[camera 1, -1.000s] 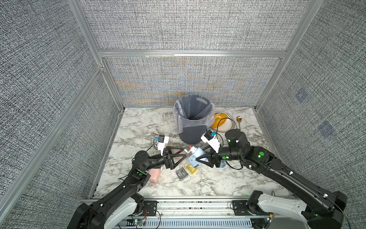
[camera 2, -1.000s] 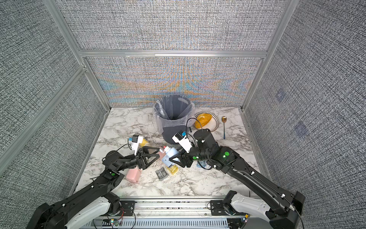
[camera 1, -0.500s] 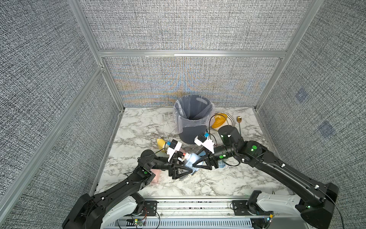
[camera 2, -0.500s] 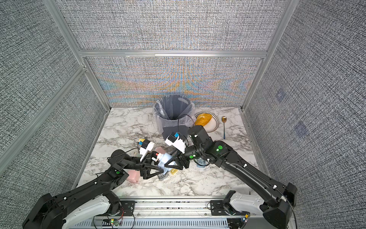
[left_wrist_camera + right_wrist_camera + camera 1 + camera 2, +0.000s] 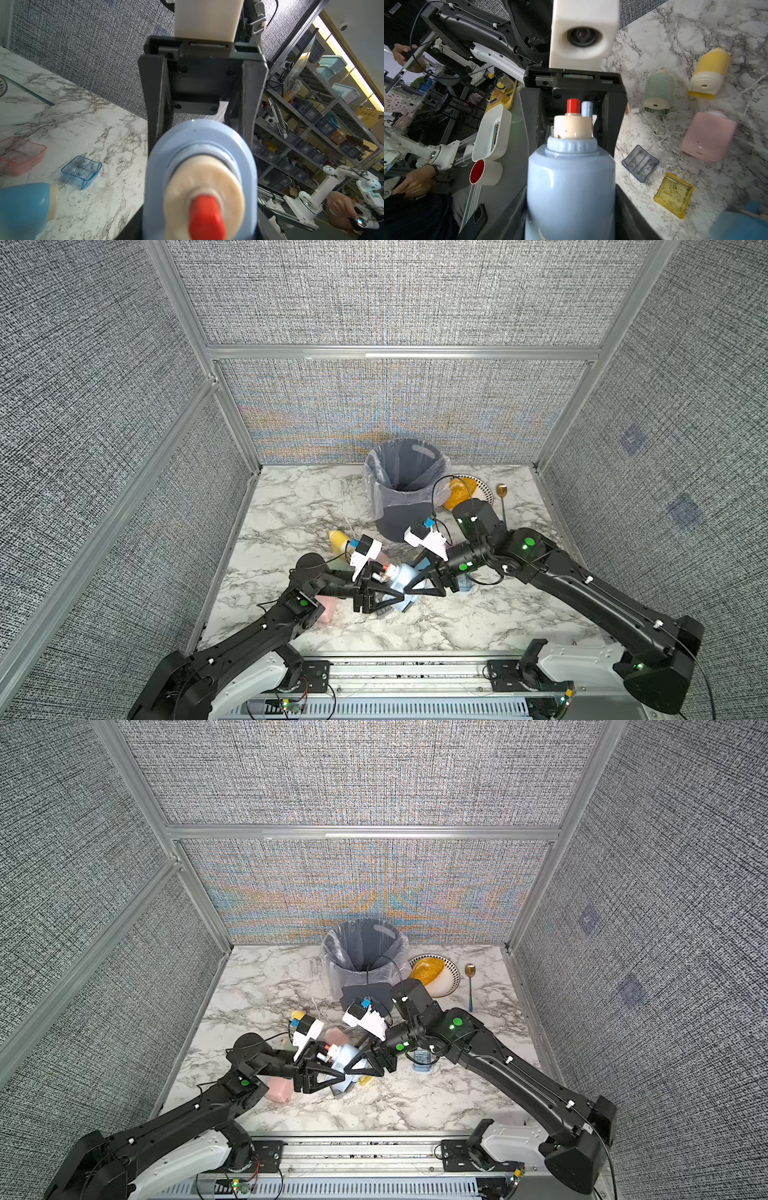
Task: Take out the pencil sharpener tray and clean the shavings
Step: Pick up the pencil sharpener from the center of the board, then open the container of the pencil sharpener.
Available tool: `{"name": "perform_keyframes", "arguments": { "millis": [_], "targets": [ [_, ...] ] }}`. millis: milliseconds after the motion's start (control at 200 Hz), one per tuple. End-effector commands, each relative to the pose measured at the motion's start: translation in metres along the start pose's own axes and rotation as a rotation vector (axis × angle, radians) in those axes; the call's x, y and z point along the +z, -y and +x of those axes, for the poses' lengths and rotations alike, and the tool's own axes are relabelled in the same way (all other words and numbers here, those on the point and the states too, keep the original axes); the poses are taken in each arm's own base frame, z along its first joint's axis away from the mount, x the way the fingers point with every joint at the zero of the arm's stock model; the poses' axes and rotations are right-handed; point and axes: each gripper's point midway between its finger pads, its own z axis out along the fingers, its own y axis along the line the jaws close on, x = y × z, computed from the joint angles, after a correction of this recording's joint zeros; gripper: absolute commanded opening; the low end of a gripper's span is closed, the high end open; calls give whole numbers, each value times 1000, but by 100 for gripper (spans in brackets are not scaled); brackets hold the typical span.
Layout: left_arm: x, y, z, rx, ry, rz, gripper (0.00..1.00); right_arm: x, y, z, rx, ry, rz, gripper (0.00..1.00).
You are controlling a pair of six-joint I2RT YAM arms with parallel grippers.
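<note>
L+R jaws meet on pale-blue sharpener (image 5: 347, 1054) in front of bin (image 5: 353, 992), apparently both gripping.

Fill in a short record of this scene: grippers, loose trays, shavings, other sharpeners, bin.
Left gripper: shut on the blue sharpener, at its red-knob end
Right gripper: shut on the same sharpener's body
Loose trays: yellow tray, grey tray, blue tray, red tray, on the table
Shavings: specks inside the yellow tray
Other sharpeners: yellow sharpener, green sharpener, pink sharpener, lying on the table
Bin: lined, at the table's back
</note>
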Motion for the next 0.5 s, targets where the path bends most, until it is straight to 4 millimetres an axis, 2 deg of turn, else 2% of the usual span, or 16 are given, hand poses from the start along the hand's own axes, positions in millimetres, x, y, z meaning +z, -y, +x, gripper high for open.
{"name": "perform_keyframes", "arguments": {
  "millis": [0,75,160,280,375,495],
  "targets": [
    [-1,11,-3,43,-7,26,2,-1,9,-16,-82,54,50,41],
    [-3,11,-6,60,12,-11,0,-5,13,-19,-74,86,77,59],
    [-8,13,-13,90,52,-55,0,-13,19,-21,-62,146,97,74],
    [-16,21,-27,143,118,-103,0,-28,15,-21,-55,260,74,88],
    [-22,29,-41,191,184,-137,0,-36,4,-21,-74,354,26,92],
    [-30,32,-61,229,284,-181,0,-36,-9,-16,-83,428,-75,93]
  ]
}}
